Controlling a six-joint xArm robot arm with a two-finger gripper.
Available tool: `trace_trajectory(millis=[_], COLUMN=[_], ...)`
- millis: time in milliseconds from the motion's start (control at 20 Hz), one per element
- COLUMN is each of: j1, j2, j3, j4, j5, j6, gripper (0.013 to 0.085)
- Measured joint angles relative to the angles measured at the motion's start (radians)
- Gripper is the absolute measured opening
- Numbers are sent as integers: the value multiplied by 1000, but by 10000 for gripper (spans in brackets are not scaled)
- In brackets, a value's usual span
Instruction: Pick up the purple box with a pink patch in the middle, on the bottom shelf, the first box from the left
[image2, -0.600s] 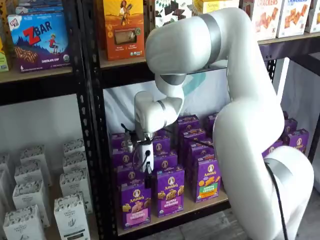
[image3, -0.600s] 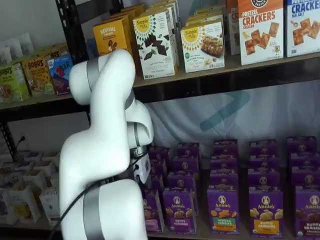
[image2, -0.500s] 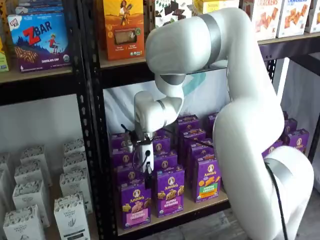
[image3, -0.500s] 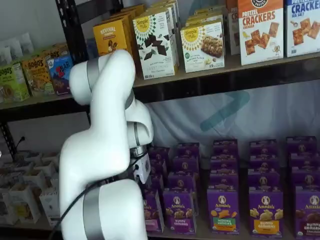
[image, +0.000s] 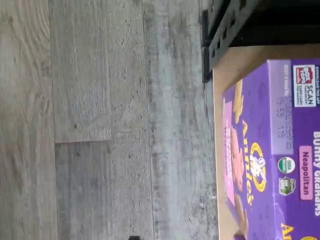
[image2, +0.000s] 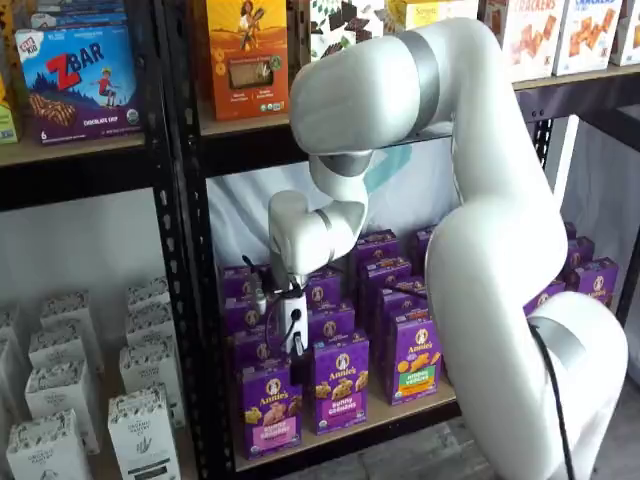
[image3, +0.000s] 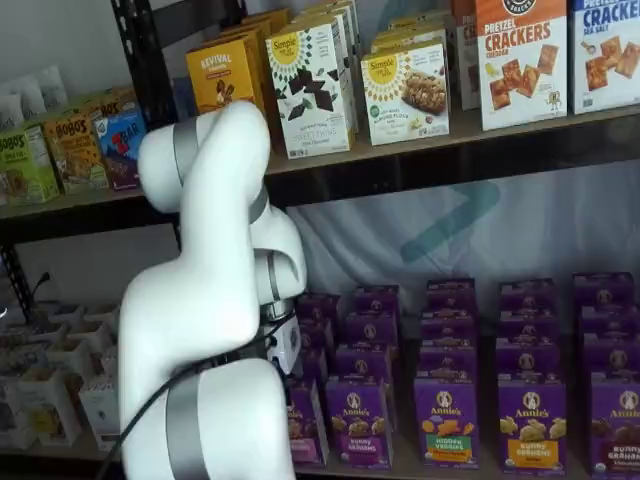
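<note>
Your hand (image2: 296, 366) hangs above one purple box (image2: 270, 407) on the bottom shelf (image2: 345, 430); I cannot tell its finger spread.

Purple carton (image2: 271, 410) fronted with a yellow round logo, brownish snacks and a pink band; same purple box (image: 272, 150) with pink side patch and "Neapolitan" tag in the wrist view. Light tan bottom shelf (image2: 400, 412), black front edge. White arm (image2: 490, 250) with grey joint rings. Grey wood-grain floor (image: 100, 120).
</note>
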Motion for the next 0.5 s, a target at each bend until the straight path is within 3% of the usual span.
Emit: trace_trajectory(millis=[500], j1=[12], j2=[63], j3=[-51], j4=[81], j5=[-37], j6=[-62], gripper=[850])
